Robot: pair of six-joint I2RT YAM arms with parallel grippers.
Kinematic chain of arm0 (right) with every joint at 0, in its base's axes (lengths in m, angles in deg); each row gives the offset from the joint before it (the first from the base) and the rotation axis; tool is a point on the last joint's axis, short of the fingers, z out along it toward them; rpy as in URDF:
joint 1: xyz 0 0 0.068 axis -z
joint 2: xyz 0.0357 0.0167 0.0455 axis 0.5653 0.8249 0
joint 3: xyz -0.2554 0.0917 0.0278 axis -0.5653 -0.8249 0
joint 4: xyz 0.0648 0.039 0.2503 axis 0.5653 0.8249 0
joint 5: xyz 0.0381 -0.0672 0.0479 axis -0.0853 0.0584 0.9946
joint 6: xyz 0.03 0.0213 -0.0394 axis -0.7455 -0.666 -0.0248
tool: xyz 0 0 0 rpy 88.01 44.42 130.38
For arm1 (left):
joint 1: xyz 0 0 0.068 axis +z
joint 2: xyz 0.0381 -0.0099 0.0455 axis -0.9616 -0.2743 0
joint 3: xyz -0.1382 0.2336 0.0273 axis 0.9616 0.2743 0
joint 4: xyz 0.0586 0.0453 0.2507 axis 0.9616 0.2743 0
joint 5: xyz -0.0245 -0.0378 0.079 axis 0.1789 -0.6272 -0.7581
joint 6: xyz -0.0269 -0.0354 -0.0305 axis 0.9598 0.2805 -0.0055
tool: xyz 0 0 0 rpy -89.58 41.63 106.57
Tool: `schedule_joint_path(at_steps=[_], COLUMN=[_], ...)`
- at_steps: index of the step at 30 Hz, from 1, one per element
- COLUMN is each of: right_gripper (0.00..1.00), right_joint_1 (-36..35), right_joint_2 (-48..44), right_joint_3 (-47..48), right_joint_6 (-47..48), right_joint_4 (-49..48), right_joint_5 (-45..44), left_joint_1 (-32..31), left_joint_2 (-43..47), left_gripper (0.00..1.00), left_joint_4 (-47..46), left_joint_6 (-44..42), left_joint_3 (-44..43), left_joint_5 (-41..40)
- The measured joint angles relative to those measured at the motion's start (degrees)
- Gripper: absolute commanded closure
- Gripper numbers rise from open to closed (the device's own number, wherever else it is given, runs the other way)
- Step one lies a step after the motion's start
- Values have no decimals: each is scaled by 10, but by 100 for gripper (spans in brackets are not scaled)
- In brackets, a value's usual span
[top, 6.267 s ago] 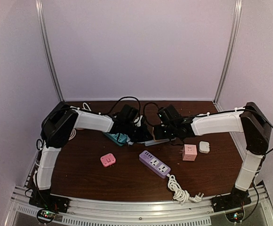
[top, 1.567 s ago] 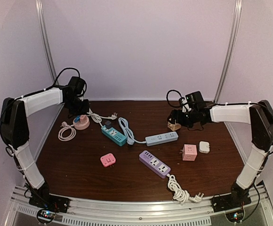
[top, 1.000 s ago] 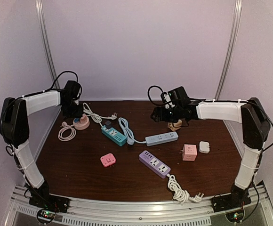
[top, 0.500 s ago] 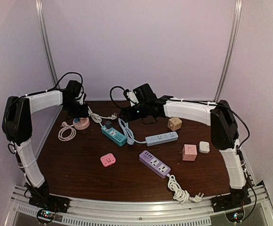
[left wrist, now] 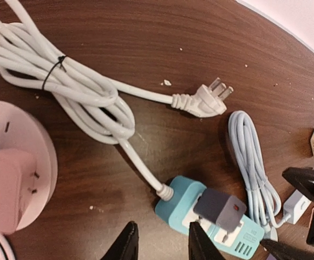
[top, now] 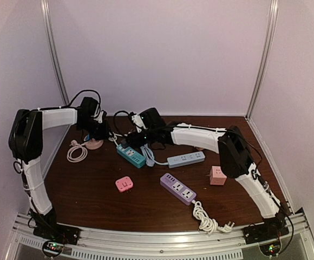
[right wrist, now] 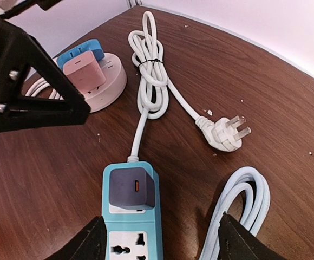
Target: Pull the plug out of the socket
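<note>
Plug [right wrist: 132,187], a grey block with a small orange mark on its face, sits seated in the end socket of the teal power strip [right wrist: 151,233], at the end where the strip's white cord [right wrist: 151,81] leaves it. From above, the strip [top: 131,155] lies left of centre, towards the back of the table [top: 92,200].

The right gripper [right wrist: 159,244] hangs just above the strip with its jaws wide apart, one finger on each side, gripping nothing. Neither fingertip touches the wood. The left gripper [left wrist: 162,246] is narrowly parted with bare wood showing between its fingers. It holds nothing, and sits just off the cord end of the strip [left wrist: 181,197], near the plug [left wrist: 219,209].

Room is tight here. The pale blue cord [right wrist: 243,211] loops just beside the right gripper's outer finger. The white three-pin plug [right wrist: 224,130] lies loose a little beyond it. The tied cord bundle runs back towards the round pink socket [right wrist: 105,81] (a pink and a blue adapter stand on it). The left gripper's black body fills the left of the right wrist view, close above that socket.

Open wood lies in front of the strip, up to the pink square adapter [top: 124,184] and the purple power strip [top: 177,188].
</note>
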Motion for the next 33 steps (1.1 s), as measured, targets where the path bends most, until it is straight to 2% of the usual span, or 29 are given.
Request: schedule_joint_path(at_steps=[6, 15, 23, 33], right_gripper=[29, 29, 28, 30], right_joint_1=[6, 20, 28, 24], right_joint_2=[-8, -131, -190, -194], right_joint_3=[-8, -152, -222, -296], right_joint_6=[0, -1, -2, -5], right_joint_4=[-5, -11, -29, -31], right_joint_5=[-25, -45, -47, -27], left_joint_1=[-12, -32, -71, -109], left_joint_2=[-101, -188, -189, -103], left_gripper=[69, 70, 72, 71], left_joint_4=[-10, -17, -17, -5], left_joint_6=[30, 64, 66, 61], left_joint_3=[-81, -158, -153, -43], left_joint_5=[11, 13, 13, 4])
